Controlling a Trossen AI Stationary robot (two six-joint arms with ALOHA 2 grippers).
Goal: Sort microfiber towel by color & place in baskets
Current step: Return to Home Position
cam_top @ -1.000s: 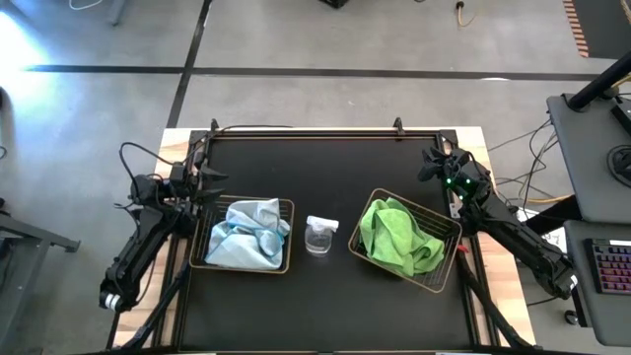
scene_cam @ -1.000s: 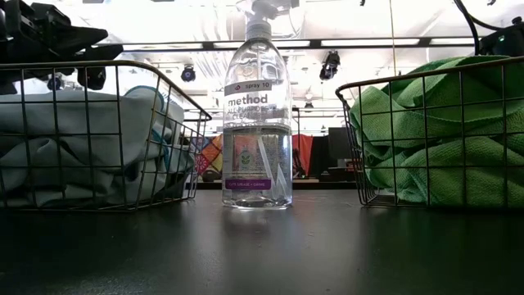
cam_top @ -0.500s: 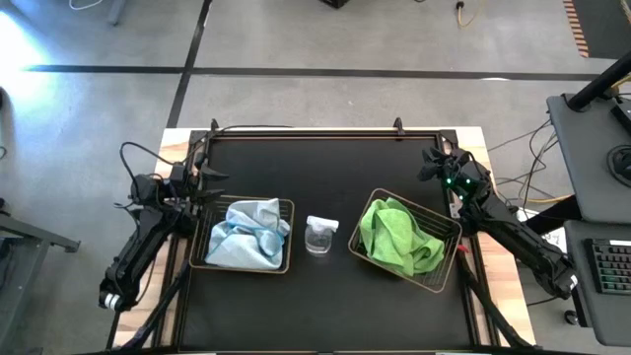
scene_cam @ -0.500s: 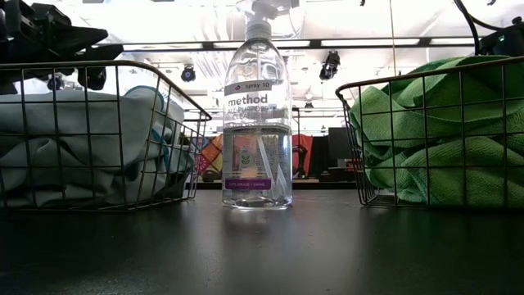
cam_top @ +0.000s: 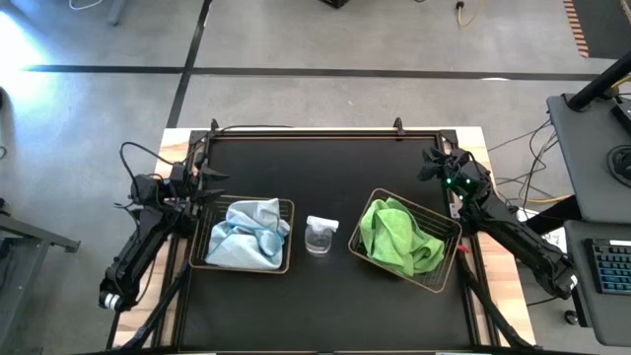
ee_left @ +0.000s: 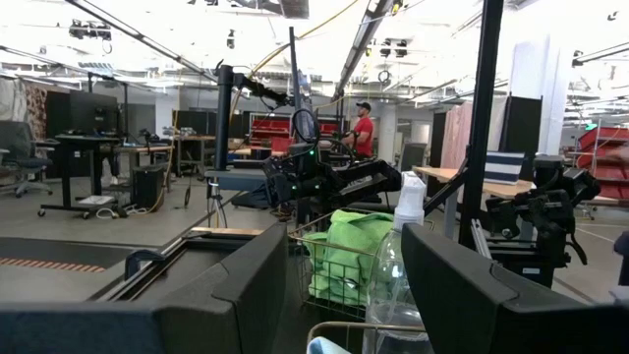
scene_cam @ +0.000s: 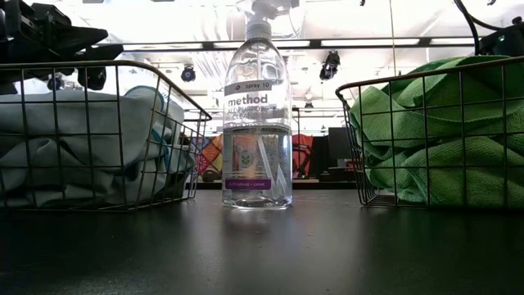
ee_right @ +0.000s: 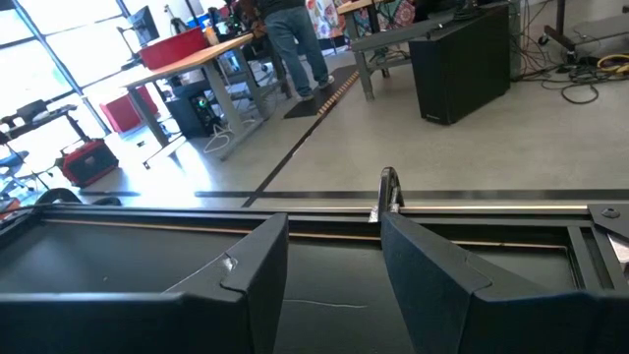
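Pale blue microfiber towels lie heaped in the left wire basket. Lime green towels fill the right basket, which sits turned at an angle. In the low view the green towels bulge above their basket's rim. My left gripper rests at the table's left edge, beside the blue basket's far corner, open and empty. My right gripper waits at the table's right edge, beyond the green basket, open and empty.
A clear spray bottle stands upright between the two baskets, also seen in the low view. The black table top lies bare toward the far edge. A metal rail with a post runs along the far edge. People stand in the room beyond.
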